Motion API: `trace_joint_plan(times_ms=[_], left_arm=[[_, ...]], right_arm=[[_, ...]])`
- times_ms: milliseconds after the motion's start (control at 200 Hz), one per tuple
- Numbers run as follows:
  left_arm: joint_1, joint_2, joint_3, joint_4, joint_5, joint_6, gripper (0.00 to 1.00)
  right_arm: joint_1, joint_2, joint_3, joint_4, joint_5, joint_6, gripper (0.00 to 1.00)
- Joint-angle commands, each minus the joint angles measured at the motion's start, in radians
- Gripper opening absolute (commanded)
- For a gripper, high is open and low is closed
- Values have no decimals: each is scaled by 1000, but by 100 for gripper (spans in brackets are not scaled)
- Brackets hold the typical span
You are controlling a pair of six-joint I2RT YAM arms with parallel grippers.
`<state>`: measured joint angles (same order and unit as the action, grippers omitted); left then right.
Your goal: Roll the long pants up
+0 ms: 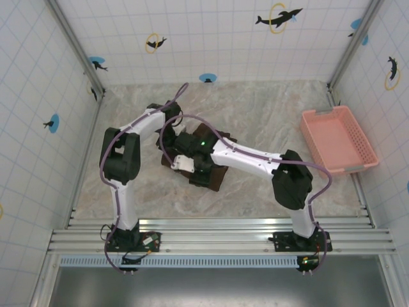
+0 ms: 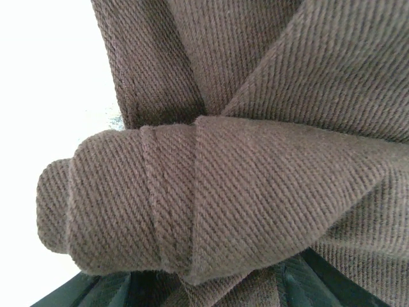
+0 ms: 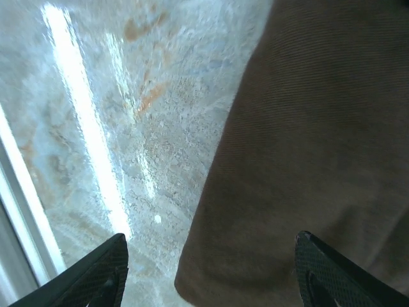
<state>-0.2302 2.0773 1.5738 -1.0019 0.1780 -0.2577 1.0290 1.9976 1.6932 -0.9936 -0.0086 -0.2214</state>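
The long pants lie bunched as a dark brown bundle at the middle of the table, mostly hidden under both wrists. In the left wrist view the long pants form a tight roll lying crosswise, with more fabric folded behind it. My left gripper is part open at that roll, and only its dark fingertips peek out below. My right gripper is open, its fingers spread wide and holding nothing. It hovers over a flat edge of the long pants and the bare table.
A pink plastic basket stands at the right edge of the marble table. Tiled walls close in the left, back and right. Metal rails run along the near edge by the arm bases.
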Motion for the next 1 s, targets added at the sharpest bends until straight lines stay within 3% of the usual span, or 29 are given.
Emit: trace_joint_plan(times_ms=[0,150,390,455,565,626,721,991], left_arm=[[-8,66,-12,0,-20,29,56],[-8,61,-6,-22,-24,50,56],[-8,64,30,-62,-27,74,56],[-8,64,38,-70,-28,81,57],[-5,57,48,-82,-34,88,58],[-2,49,56,-87,-31,86,59],[16,34,84,-101,-20,77,65],[72,-31,247,-169,-112,79,76]], right_arm=[[-4,74,-12,94,87,-40,70],[-16,156,-24,135,182,-41,68],[-24,261,7,91,191,-42,60],[-32,286,23,81,183,-37,52],[-52,326,56,56,102,-53,26],[-59,327,74,42,78,-53,17],[-76,306,94,15,-52,-61,13],[-156,263,272,-189,-680,-28,12]])
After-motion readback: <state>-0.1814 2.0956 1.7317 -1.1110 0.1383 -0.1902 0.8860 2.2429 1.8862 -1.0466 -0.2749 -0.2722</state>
